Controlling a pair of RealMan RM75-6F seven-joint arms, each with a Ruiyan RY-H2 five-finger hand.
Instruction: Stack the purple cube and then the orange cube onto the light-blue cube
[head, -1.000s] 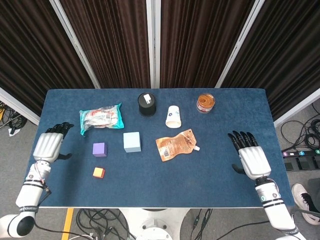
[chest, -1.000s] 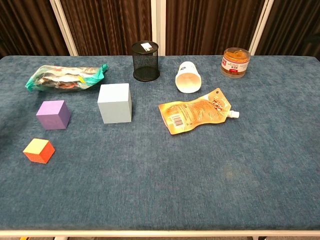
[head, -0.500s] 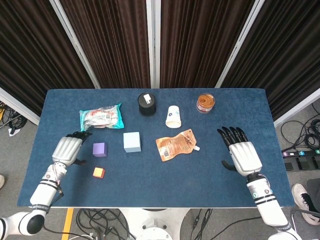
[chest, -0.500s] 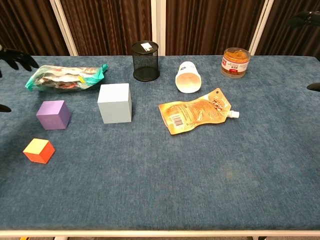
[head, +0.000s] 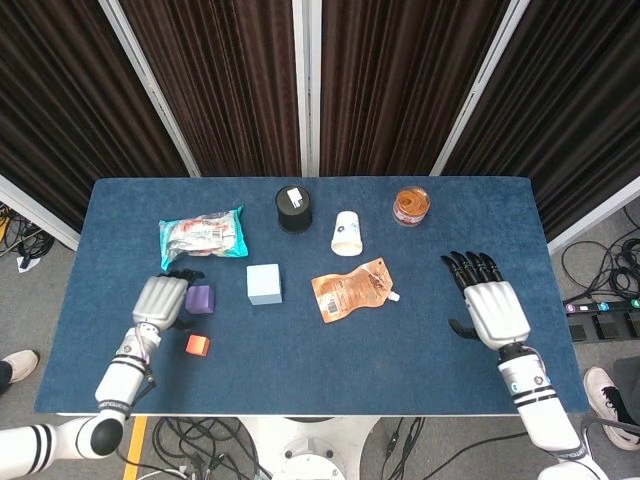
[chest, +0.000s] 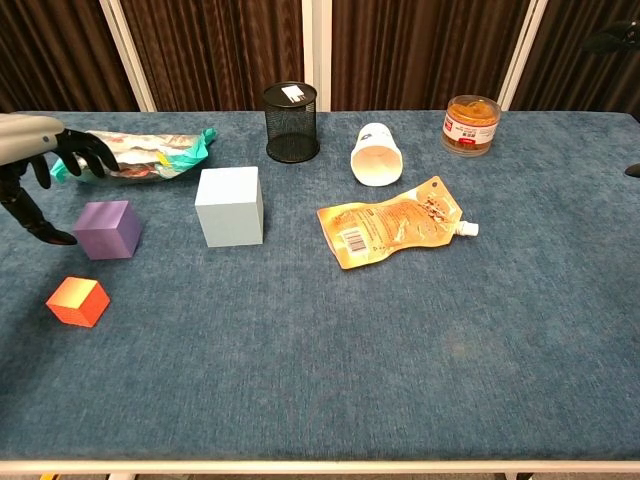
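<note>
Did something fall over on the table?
Yes. The white paper cup lies tipped on its side beside the black mesh holder, its open mouth facing forward. Nothing seems to have spilled from it.

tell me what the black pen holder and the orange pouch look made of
Black pen holder: wire mesh, likely metal, matte; the curtain shows through its wall. Orange pouch: glossy flexible plastic or foil film, going by its wrinkles, sheen and white spout.

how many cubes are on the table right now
3. The purple cube sits at the left beside the left hand, the orange cube lies nearer the front edge, and the light-blue cube stands right of the purple one. None looks hidden.
</note>
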